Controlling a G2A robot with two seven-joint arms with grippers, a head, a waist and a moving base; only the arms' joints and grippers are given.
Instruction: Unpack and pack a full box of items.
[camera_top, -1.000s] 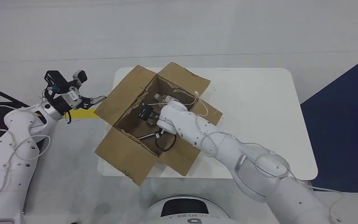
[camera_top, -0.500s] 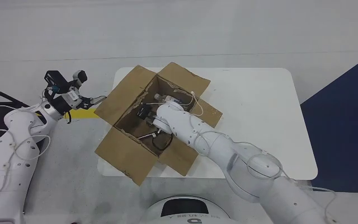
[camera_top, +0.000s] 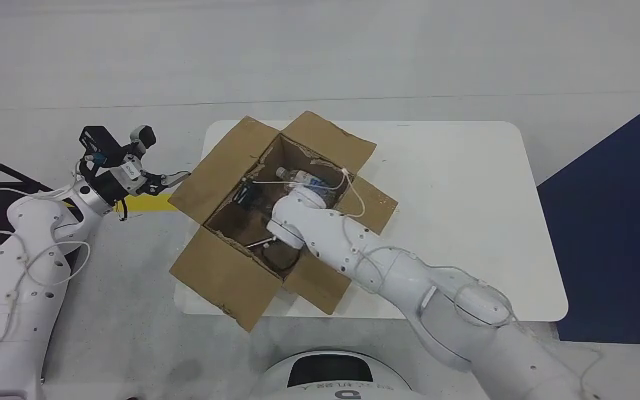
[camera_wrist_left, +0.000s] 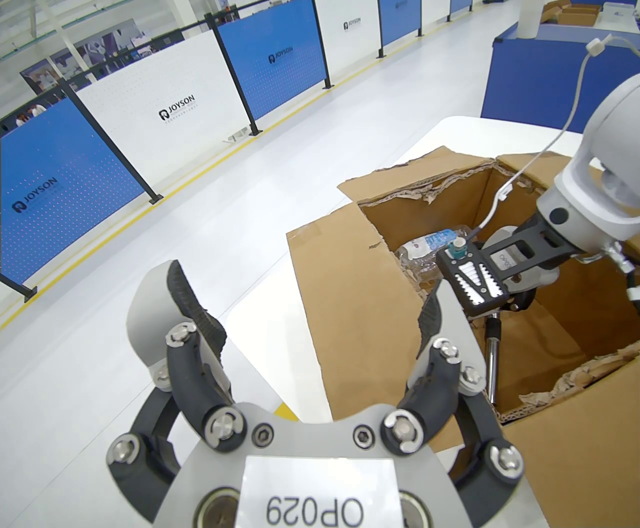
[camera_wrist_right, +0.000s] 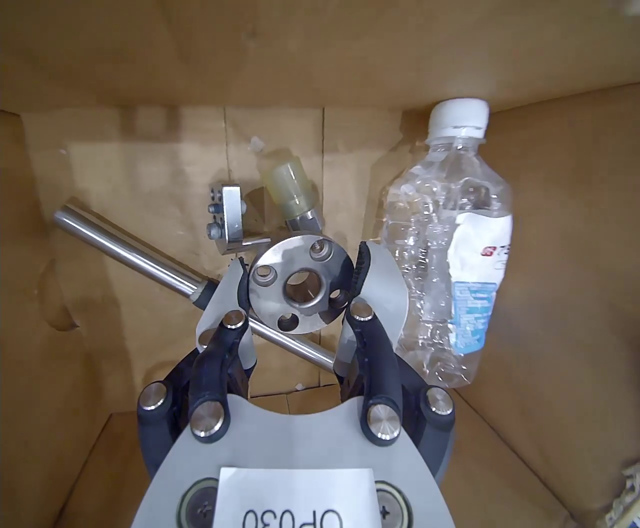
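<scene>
Right tool grips flange disc edgewise, bore facing wrist.

white worktop with rounded corners, seen from above. one open cardboard box stands directly on its left part, set askew to the edges, four flaps spread outward; the left and near flaps overhang the worktop's rim.
</scene>
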